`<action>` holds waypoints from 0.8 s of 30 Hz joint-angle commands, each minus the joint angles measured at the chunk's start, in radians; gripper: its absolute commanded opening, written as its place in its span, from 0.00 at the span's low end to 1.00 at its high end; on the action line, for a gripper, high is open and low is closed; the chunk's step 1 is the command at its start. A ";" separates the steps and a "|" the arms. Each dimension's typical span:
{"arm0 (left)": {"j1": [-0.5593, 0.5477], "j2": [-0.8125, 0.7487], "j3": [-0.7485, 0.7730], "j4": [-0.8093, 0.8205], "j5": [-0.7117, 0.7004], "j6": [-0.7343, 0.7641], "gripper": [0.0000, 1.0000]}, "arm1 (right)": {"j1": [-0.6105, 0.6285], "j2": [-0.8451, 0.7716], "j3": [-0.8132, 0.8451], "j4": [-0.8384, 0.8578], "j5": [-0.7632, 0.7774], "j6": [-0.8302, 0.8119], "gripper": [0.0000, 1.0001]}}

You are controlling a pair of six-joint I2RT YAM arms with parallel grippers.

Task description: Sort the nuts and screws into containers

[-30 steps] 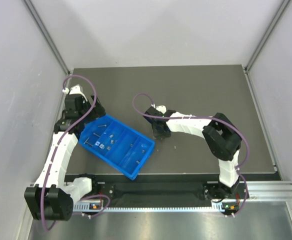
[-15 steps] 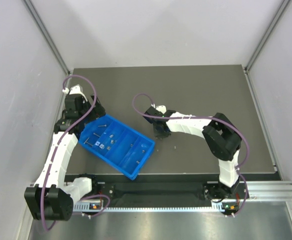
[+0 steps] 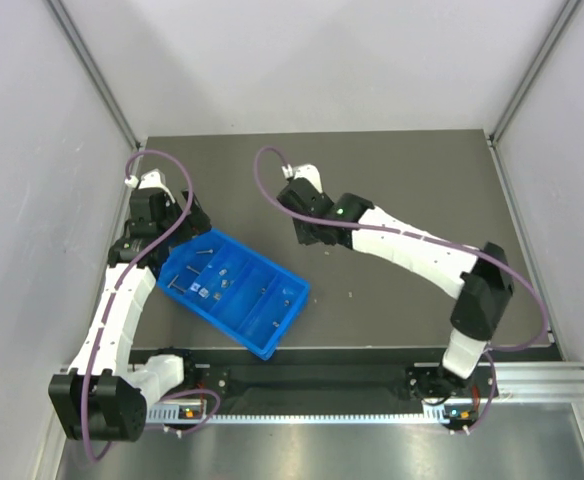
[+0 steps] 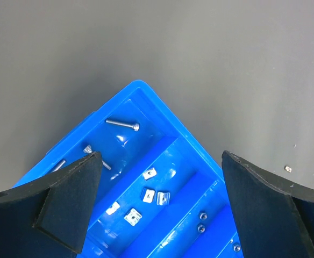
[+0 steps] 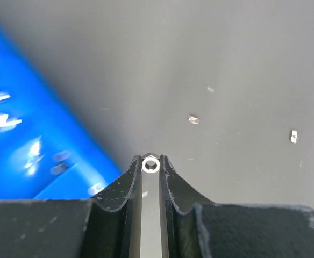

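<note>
While the left gripper [image 3: 177, 228] hangs at the far left corner of the blue tray [image 3: 286, 324], the top view shows the right gripper [image 3: 309, 238] above the dark desk [image 3: 402, 180], just beyond the tray's far right side. Neither jaw gap can be read from here.

From the left wrist, that gripper's fingers [image 4: 65, 199] stand wide apart with nothing between them, over the tray's corner. A screw [image 4: 122, 124] lies in the corner compartment, and several squarish nuts [image 4: 149, 193] lie in the next.

From the right wrist, the jaws are pinched on one small ring-shaped nut [image 5: 150, 165] at their tips, beside the blurred tray edge. Three loose silver pieces [image 5: 193, 119] lie on the desk beyond.
</note>
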 commanded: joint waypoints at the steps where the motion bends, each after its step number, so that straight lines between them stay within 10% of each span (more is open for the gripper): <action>1: -0.001 -0.015 0.000 0.045 -0.006 0.002 0.97 | 0.111 -0.072 0.074 -0.077 0.042 -0.079 0.05; 24: -0.001 -0.028 -0.005 0.048 0.002 0.001 0.97 | 0.341 0.033 -0.070 0.050 -0.037 -0.027 0.11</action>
